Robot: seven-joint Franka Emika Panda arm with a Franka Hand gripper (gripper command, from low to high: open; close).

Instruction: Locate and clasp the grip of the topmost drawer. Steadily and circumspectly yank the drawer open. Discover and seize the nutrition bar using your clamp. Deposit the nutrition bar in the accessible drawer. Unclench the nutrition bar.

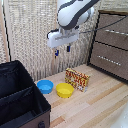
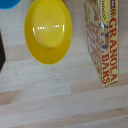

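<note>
The nutrition bar (image 1: 77, 79) is a yellow-orange packet with red print, lying on the wooden table beside the yellow bowl (image 1: 64, 90). In the wrist view the nutrition bar (image 2: 103, 40) reads "GRANOLA BARS" and lies next to the yellow bowl (image 2: 48, 31). My clamp (image 1: 62, 50) hangs in the air above the bowl and packet, its two blue-tipped fingers apart and empty. The topmost drawer (image 1: 113, 22) of the dresser at the exterior view's right looks pushed in, with a silver bar handle (image 1: 114, 13). The wrist view does not show the fingers.
A blue bowl (image 1: 45, 86) sits beside the yellow one, a sliver of it showing as the blue bowl (image 2: 10, 3) in the wrist view. A black fabric bin (image 1: 20, 97) fills the exterior view's lower left. A lower drawer (image 1: 110, 57) sits under the top one. A pale curtain hangs behind.
</note>
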